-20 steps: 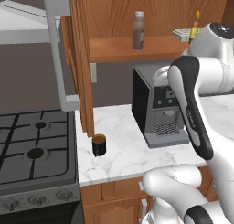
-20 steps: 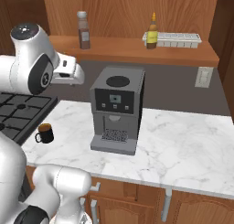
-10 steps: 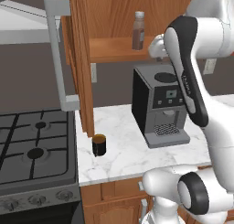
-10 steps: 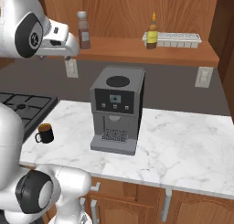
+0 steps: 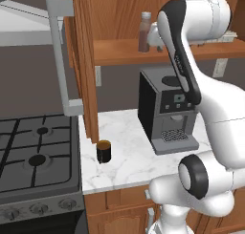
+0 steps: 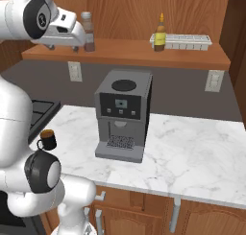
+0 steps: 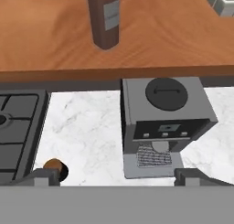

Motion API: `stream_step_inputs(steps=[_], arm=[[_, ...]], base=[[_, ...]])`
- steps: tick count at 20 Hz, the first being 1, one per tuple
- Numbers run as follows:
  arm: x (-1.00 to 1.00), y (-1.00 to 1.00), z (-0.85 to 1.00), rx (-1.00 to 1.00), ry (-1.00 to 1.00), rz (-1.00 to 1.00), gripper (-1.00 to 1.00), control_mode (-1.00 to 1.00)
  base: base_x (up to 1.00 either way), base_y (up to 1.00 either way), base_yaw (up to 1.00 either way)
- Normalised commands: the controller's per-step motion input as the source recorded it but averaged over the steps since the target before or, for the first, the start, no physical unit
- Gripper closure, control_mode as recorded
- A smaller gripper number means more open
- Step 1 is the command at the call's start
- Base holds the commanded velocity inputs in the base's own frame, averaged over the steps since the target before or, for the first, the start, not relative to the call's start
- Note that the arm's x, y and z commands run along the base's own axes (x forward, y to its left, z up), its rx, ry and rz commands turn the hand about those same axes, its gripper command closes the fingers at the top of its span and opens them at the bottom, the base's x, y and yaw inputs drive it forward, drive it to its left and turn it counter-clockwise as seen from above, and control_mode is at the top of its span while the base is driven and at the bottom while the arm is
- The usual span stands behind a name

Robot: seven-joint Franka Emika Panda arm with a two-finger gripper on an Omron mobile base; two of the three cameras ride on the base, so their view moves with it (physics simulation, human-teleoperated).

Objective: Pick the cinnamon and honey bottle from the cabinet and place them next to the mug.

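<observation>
Now that your arm has swung up to the cabinet (image 6: pixel 129 52) shelf, your gripper (image 6: pixel 77 46) sits wide open and empty beside the cinnamon (image 6: pixel 88 31), ready to grab.

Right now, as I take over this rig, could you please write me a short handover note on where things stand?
Pincer: open, holding nothing, raised to shelf height just beside the cinnamon, not touching it.
Cinnamon: upright on the cabinet shelf.
Honey: upright further along the same shelf, next to a white tray.
Mug: on the counter between the stove and the coffee machine.
Done: nothing placed.
Left: grasp the cinnamon, set it by the mug, then the same for the honey.
</observation>
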Motion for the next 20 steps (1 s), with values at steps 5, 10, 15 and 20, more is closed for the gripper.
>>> stream_step_inputs(steps=[5, 10, 15, 20], arm=[[0.01, 0.00, -0.16, 0.01, -0.25, 0.00, -1.00, -1.00], [0.07, 0.00, -0.05, 0.05, -0.29, 0.00, -1.00, -1.00], [0.34, 0.00, -0.04, 0.08, -0.24, 0.01, -1.00, -1.00], [0.42, 0.00, 0.10, 0.06, -0.10, 0.04, -1.00, -1.00]], base=[[0.00, 0.00, 0.00], [0.00, 0.00, 0.00], [0.00, 0.00, 0.00], [0.00, 0.00, 0.00]])
